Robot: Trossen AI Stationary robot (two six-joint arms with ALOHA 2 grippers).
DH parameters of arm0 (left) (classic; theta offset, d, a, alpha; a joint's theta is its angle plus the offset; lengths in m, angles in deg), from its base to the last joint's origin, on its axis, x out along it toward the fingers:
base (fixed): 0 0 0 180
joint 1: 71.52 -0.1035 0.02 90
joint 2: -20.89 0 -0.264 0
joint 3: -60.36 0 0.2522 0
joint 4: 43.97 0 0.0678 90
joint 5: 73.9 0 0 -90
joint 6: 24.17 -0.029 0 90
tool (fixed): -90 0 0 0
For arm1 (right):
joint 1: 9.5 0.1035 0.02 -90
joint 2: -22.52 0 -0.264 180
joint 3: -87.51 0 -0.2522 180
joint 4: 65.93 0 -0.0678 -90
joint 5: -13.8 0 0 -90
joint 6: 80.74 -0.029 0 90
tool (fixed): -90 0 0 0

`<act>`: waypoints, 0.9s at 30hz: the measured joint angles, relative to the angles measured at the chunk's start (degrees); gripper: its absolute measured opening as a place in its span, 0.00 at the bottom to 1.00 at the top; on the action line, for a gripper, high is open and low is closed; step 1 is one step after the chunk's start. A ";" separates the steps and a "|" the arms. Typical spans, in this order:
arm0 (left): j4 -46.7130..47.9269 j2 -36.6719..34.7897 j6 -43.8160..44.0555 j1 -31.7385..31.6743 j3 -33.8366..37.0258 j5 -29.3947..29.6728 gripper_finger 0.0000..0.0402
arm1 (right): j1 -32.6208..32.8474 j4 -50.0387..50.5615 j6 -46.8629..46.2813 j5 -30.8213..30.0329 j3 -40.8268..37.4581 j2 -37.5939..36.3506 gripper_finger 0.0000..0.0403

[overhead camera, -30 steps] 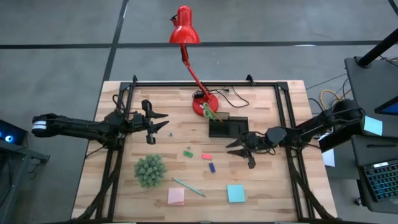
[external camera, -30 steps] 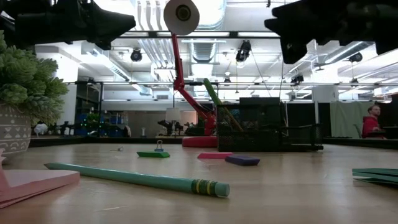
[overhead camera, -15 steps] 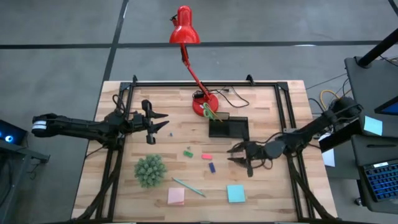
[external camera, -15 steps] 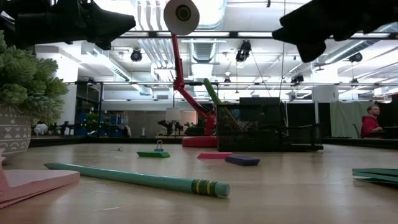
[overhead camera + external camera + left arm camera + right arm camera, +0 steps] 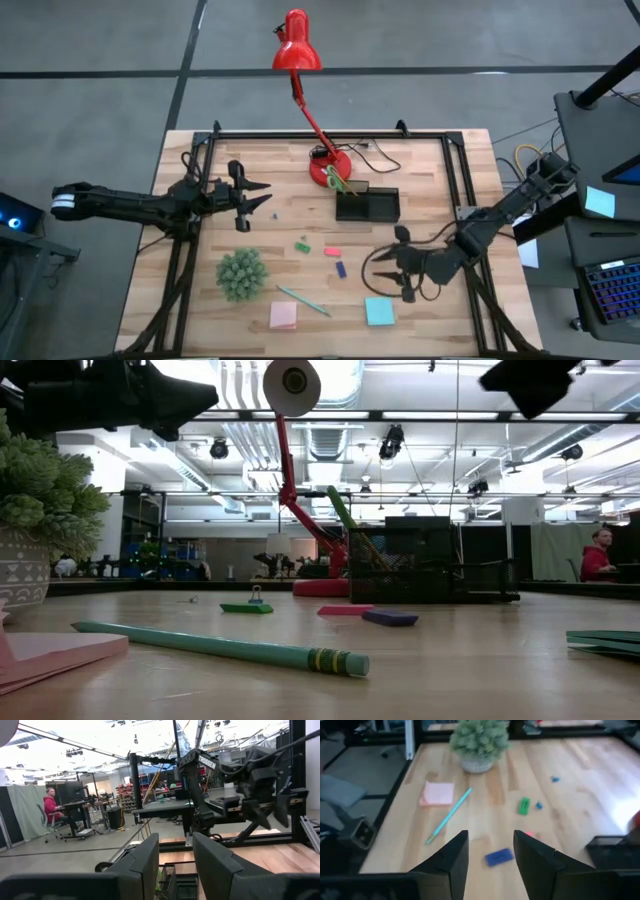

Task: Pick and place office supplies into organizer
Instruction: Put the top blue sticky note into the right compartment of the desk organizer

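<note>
My right gripper (image 5: 385, 272) hangs open and empty above the table, between the purple piece (image 5: 341, 269) and the light-blue sticky pad (image 5: 379, 311). Its wrist view (image 5: 492, 865) looks over the purple piece (image 5: 498, 857), the green piece (image 5: 523, 805), the teal pen (image 5: 449, 815) and the pink pad (image 5: 438, 793), all lying flat on the table. The red-pink piece (image 5: 332, 252) lies by the green piece (image 5: 302, 246). The black organizer (image 5: 372, 205) holds green-handled scissors (image 5: 336, 184) at its left end. My left gripper (image 5: 262, 196) waits open at the left.
A fuzzy green plant in a pot (image 5: 241, 273) stands near the pink pad (image 5: 283, 316). The red lamp's base (image 5: 330, 168) stands just behind the organizer, its arm reaching past the far edge. Black frame rails run along the table's left, right and far sides.
My right gripper has moved from beside the organizer toward the table's near edge, ending close to the light-blue pad. It has stayed open and empty. Nothing on the table has moved.
</note>
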 joint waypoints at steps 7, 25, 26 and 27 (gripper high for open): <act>0.30 -0.01 0.06 0.00 0.00 0.00 0.27 | 5.33 0.65 -6.27 -0.18 3.80 6.43 0.36; 1.07 -0.01 3.20 0.00 0.42 -0.04 0.27 | 12.77 41.31 -23.91 2.94 38.88 34.79 0.36; 1.05 -0.01 3.20 0.00 0.42 -0.02 0.27 | 12.90 43.13 -24.81 2.98 40.50 36.10 0.36; 1.05 -0.01 3.20 0.00 0.42 -0.04 0.27 | 13.15 44.60 -25.58 3.07 42.00 37.37 0.36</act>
